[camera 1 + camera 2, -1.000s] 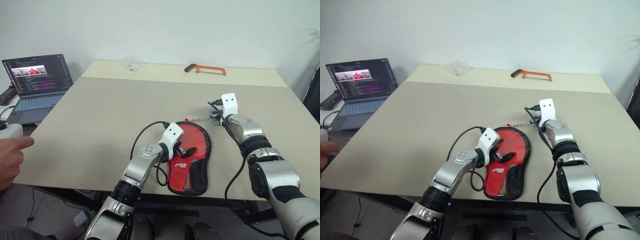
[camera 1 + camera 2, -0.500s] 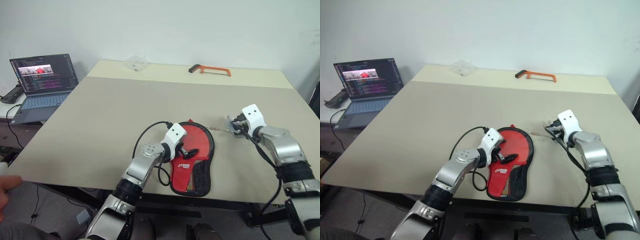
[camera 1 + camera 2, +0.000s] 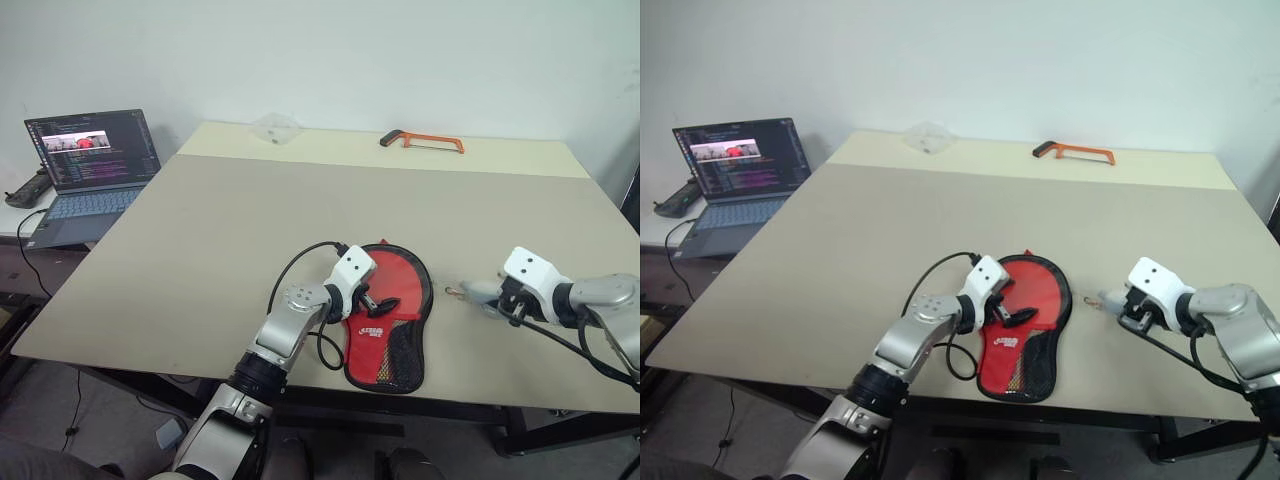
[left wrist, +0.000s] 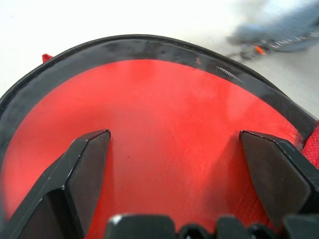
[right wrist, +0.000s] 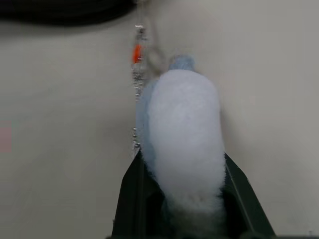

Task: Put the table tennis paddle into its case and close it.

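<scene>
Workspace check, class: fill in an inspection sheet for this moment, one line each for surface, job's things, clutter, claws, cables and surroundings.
Surface: beige table, mostly bare.
Job's things: case lies flat near the front edge, red side with mesh pocket up; paddle not separately visible.
Clutter: orange hacksaw and clear plastic piece at the far edge.
Claws: left claw open over the case; right claw shut on a pale fluffy charm with a small chain.
Cables: black cable loops by the left wrist.
Surroundings: open laptop on the left, white wall behind.
</scene>
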### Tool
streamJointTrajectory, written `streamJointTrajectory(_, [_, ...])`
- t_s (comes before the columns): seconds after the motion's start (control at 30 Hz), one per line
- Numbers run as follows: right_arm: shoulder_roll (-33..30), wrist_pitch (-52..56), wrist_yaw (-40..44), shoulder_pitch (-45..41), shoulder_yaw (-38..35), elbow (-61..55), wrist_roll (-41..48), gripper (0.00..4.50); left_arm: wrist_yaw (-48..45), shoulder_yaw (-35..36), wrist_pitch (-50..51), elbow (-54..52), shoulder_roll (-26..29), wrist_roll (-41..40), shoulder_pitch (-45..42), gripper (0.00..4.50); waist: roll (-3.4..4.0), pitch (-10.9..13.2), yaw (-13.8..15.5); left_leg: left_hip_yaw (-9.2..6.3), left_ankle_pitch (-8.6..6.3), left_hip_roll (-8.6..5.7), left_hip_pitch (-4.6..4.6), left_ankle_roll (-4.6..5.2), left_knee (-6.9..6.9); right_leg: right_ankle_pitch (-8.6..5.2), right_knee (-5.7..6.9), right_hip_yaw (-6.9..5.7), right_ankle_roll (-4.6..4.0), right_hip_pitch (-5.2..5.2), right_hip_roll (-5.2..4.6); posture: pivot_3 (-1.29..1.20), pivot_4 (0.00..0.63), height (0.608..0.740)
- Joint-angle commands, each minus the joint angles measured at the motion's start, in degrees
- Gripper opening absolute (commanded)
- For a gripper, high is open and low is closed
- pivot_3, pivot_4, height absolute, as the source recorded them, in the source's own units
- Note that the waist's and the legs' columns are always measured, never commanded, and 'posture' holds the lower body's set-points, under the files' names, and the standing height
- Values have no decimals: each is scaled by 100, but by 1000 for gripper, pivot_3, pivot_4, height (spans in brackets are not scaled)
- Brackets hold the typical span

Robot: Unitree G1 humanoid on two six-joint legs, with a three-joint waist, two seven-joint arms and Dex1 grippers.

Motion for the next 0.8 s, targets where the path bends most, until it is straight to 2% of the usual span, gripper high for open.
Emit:
streamJointTrajectory(0.03, [-271,-205,558,249,7,-493,210,387,-66,-228,131,301,10,132,144,4500,0,0,-2,0,0,0,0,0,0,0,-1,0,0,1,0,0,150,740])
streamJointTrajectory(0.37, [-810,-385,1637,989,-268,-1648,1012,386,-130,-342,171,225,-18,187,190,4500,-2,-1,1,-2,0,0,0,-1,0,-2,-6,-2,-3,2,-1,0,150,740])
streamJointTrajectory(0.5, [-909,-410,1750,1239,-168,-2042,1121,385,-170,-371,179,200,-2,208,215,4500,-2,-1,5,-2,-1,-2,-1,-1,0,-10,-11,-4,-17,4,-5,0,150,740])
streamJointTrajectory(0.8, [-925,-444,1700,2002,477,-3130,1101,384,-224,-426,213,177,37,232,202,4500,-13,-18,2,-15,-11,-8,0,-9,-2,-12,-12,-20,14,13,-10,0,150,740])
